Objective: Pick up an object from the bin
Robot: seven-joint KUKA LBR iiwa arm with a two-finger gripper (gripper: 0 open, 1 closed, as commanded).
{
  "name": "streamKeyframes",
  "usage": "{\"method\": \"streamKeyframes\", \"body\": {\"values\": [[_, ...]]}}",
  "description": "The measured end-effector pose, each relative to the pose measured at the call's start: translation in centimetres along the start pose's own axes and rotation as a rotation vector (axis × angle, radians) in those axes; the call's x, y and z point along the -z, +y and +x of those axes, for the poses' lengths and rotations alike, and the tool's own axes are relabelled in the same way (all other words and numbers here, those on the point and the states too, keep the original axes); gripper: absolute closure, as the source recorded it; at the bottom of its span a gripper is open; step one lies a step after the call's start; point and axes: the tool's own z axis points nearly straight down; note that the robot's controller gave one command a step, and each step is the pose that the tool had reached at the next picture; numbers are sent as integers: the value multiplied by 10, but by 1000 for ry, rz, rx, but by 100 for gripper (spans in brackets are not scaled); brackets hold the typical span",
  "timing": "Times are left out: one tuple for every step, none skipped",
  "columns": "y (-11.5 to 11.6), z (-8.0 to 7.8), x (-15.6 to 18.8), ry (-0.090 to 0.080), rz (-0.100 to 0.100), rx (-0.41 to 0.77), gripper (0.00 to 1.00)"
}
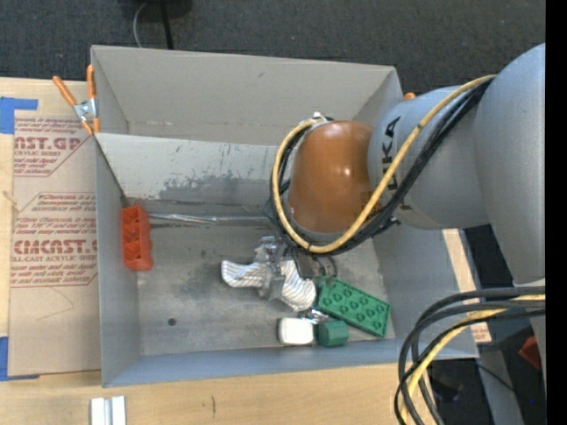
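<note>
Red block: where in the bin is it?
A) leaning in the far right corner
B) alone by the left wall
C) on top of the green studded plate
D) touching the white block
B: the red block lies by itself on the floor against the left wall of the bin, well apart from the green studded plate and the white block at the lower right.
</note>
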Motion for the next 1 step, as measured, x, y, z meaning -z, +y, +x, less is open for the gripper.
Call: {"method": "streamKeyframes", "body": {"values": [[0, 0, 8, 0, 0, 0, 100]]}}
